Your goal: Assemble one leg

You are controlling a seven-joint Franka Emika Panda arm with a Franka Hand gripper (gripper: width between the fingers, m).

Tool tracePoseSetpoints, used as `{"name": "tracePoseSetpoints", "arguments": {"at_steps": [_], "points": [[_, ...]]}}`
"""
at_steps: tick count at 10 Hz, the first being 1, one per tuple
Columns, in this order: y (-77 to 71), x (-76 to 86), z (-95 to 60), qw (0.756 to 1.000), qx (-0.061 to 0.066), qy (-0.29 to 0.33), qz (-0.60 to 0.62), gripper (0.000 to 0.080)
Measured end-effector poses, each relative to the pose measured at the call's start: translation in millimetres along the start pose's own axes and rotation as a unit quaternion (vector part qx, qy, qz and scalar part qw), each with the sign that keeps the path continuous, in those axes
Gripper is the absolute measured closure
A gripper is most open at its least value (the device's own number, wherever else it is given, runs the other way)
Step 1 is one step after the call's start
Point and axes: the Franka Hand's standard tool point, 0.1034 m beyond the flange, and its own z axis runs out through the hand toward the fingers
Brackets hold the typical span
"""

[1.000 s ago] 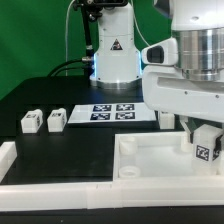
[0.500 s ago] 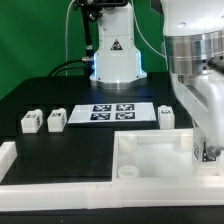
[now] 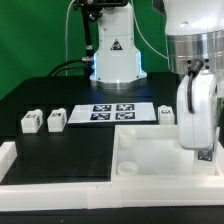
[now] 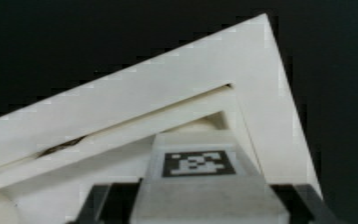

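My gripper (image 3: 204, 153) is shut on a leg (image 3: 205, 152), a small white block, and holds it low over the exterior view's right side of the large white tray (image 3: 140, 165). In the wrist view the leg (image 4: 197, 165) shows its black-and-white tag between my two dark fingers (image 4: 101, 203), with the gripper (image 4: 197, 205) above a corner of the tray (image 4: 123, 110). Three lookalike legs lie on the black table: two at the exterior view's left (image 3: 31, 121) (image 3: 56, 120), and one (image 3: 166, 115) behind the tray.
The marker board (image 3: 112, 112) lies flat behind the tray. The robot's white base (image 3: 113, 55) stands at the back. A white raised rim (image 3: 10, 160) runs along the table's front at the exterior view's left.
My hand has turned about its axis over the tray's right side, still holding the leg; the leg's tag still shows to the exterior camera. The other legs have not moved.
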Motion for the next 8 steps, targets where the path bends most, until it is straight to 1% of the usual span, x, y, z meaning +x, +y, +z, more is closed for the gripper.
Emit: {"name": "tracePoseSetpoints", "arguments": {"at_steps": [1,2,3,4,6,7,8], "points": [[0.6,-0.4,0.5,1.0,0.0,0.0,-0.005,0.0428],[0.6,-0.5,0.5,1.0,0.0,0.0,-0.005,0.0291],[0.7,-0.5,0.6,1.0,0.0,0.0,-0.006,0.018],[0.8,-0.6,0.7,1.0,0.0,0.0,-0.007,0.0159],[1.0,-1.4,0.5,1.0,0.0,0.0,-0.008,0.0151],[2.3,-7.4,-7.9,1.0,0.005,-0.004,-0.012,0.0151],[5.0,-13.3,-20.6,1.0,0.01,-0.01,-0.015,0.015]]}}
